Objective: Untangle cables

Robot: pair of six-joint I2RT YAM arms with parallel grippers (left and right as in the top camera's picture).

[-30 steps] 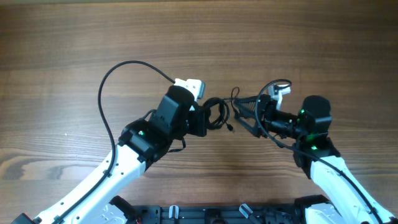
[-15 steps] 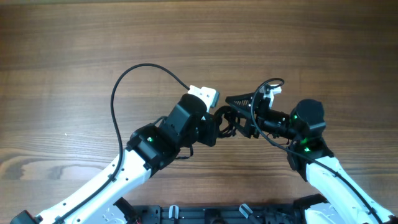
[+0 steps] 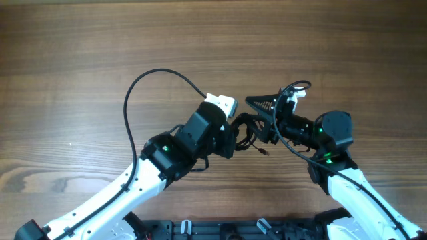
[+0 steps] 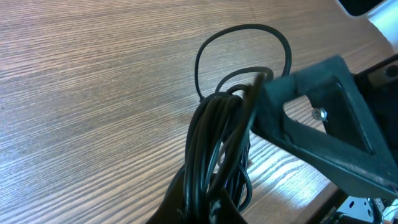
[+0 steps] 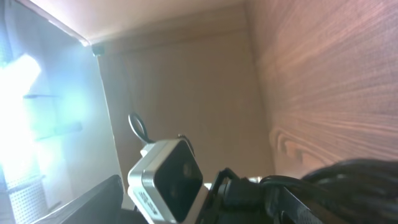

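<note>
The cables are a small bundle of thin black loops held between the two arms at the table's middle. My left gripper is shut on the bundle. In the left wrist view the cords rise out of its jaws, with one loop standing free above. My right gripper is open, its fingers spread on either side of the bundle's top. One of its dark grey triangular fingers presses against the cords. A small plug hangs below the bundle.
The wooden table lies all around. The left arm's thick black cable arcs over the table to the left. The right wrist view is tipped sideways and shows the left arm's white wrist camera close by.
My left gripper has carried the bundle to the right, up to the right gripper. The right gripper has moved left and up, and its open fingers now straddle the bundle.
</note>
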